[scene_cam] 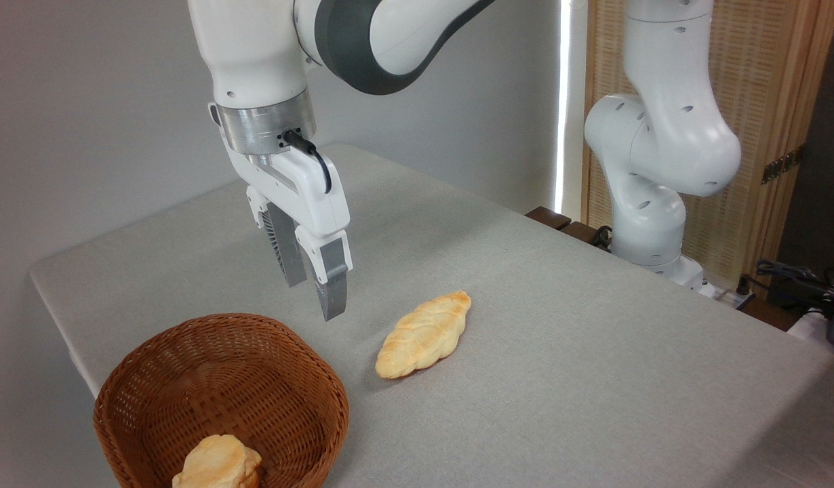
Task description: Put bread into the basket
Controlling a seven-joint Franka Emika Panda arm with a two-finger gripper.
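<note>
Meanwhile bread (424, 333) on table (593, 352), basket (254, 339) left, jaws (314, 293) between, empty

Two pieces of bread are in view: one long braided golden loaf (424, 335) lying on the table (593, 379), and one shorter, chunky pale-golden bread piece (217, 463) inside the basket. There is one round brown wicker basket (186, 352). Two robot arms are in view: one stands at the table's far edge, the other reaches down from above, carrying one two-finger gripper (315, 293) with two grey fingers (331, 288).
</note>
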